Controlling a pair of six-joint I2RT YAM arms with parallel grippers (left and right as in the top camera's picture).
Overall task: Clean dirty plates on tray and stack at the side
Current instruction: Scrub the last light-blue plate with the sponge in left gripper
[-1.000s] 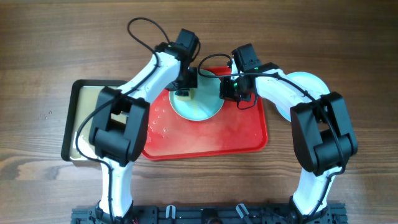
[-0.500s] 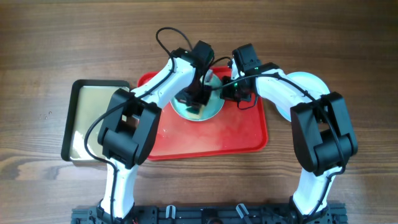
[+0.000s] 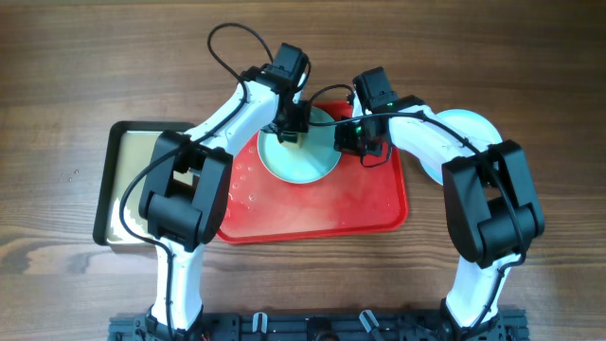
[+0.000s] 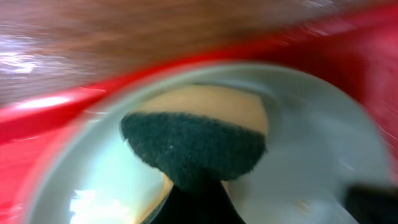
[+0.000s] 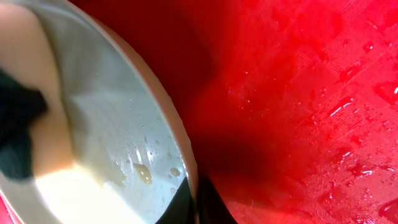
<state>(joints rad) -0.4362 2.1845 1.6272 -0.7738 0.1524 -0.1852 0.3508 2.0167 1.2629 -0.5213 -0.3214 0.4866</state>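
While the right gripper [image 3: 351,142] pinches the plate [image 3: 303,163] by its rim on the red tray [image 3: 365,204] near the surface's far edge, the left gripper [image 3: 288,131], clamping a sponge [image 4: 193,146], has swept back across it: scrubbing goes on.

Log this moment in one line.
phase: scrub | left gripper: shut on sponge, on plate | right gripper: shut on plate rim | tray: red, wet

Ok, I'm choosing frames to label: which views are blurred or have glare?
Left wrist: heavy motion blur smears the sponge and plate. Right wrist: mostly sharp, wet glints on the tray, dark shadow beside the plate. Overhead: sharp, evenly lit.
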